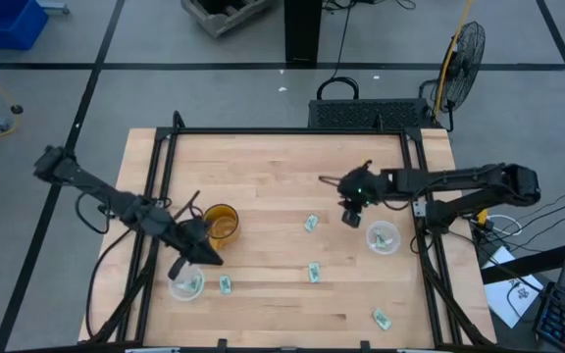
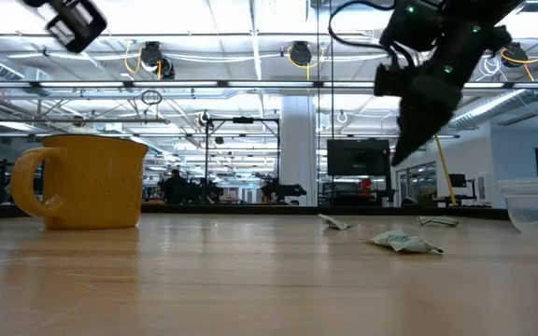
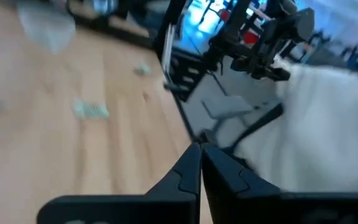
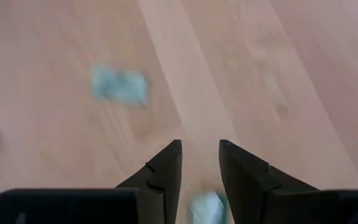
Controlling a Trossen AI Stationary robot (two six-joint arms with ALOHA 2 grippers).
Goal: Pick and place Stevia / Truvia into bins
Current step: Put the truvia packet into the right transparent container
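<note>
- Stevia sachets (image 1: 311, 223) are lying loose on the table (image 1: 282, 167); some are sitting in both bins (image 1: 383, 237).
- We are hovering our right gripper (image 4: 199, 163), fingers parted and empty, between sachet and bin.
- Our left gripper (image 3: 200, 163), closed, is moving near the left bin (image 1: 186, 285).
- Next, we judge, calls for lowering onto a sachet.

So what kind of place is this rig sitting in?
Probably a large industrial lab or workshop: the low view shows exposed ceiling trusses with hanging lights and workstations behind the wooden table, and a floor fan stands on the bare tiled floor.
</note>
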